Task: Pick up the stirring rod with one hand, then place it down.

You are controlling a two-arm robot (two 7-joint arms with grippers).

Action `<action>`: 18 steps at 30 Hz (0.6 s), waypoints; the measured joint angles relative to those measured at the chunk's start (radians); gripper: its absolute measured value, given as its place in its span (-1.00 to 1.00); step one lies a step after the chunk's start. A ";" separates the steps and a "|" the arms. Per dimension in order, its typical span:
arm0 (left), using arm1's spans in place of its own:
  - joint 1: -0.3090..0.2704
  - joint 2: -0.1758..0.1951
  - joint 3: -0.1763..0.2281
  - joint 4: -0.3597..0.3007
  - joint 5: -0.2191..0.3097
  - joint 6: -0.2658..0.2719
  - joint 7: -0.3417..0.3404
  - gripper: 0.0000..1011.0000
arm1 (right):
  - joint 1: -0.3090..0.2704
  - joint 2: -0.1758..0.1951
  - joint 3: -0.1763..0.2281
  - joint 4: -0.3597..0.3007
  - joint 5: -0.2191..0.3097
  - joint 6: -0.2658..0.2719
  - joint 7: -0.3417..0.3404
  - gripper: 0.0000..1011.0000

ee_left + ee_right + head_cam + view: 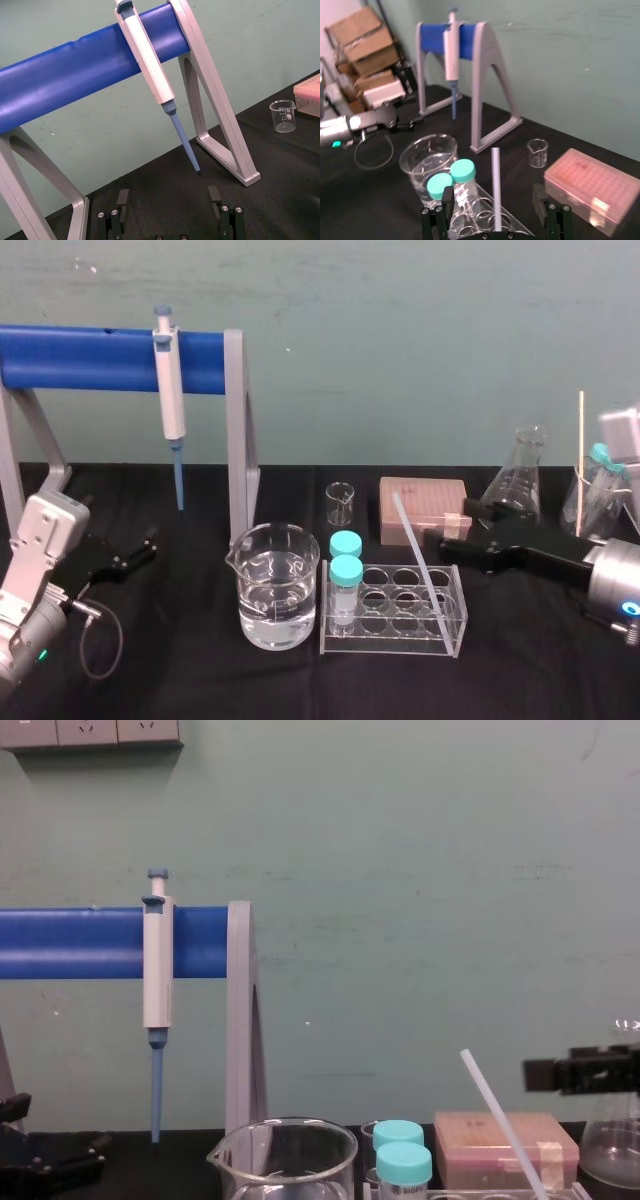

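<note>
Left claw (pixel 140 548) is parked at 9 o'clock on the black table (pixel 200 680), low, with its tips pointing to 3 o'clock. In its wrist view the fingers (pixel 122 197) are spread wide with nothing between them. Behind it, at 11 o'clock, the pipette (pixel 170 390) hangs tip-down on the blue bar stand (pixel 100 358). In the centre the beaker (pixel 278 585) is part full of water. The clear rack (pixel 385 643) sits just beside it at its 3 o'clock, with two teal-capped tubes (pixel 345 560) in the rack's left end. The rod (pixel 420 565) stands in the rack with its foot in a right-hand hole and leans so its top points to 11 o'clock. Right claw (pixel 445 535) comes in from 3 o'clock at mid-rod height, in front of the pink box (pixel 422 508). Its fingers (pixel 540 197) are wide apart and still short of the rod, gripping nothing. The flask (pixel 518 480) stands behind that arm at 2 o'clock.
</note>
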 joint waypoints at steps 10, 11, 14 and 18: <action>0.000 0.000 0.000 0.000 0.000 0.000 0.000 0.98 | 0.111 -0.038 -0.118 0.068 -0.105 0.013 0.012 0.98; 0.000 0.000 0.000 0.000 0.000 0.000 0.000 0.98 | 0.117 -0.043 -0.123 0.075 -0.111 0.015 0.011 0.98; 0.000 0.000 0.000 0.000 0.000 0.000 0.000 0.98 | 0.139 -0.064 -0.140 0.104 -0.133 0.020 0.003 0.98; 0.000 0.000 0.000 0.000 0.000 0.000 0.000 0.98 | 0.161 -0.092 -0.159 0.140 -0.167 0.024 -0.013 0.98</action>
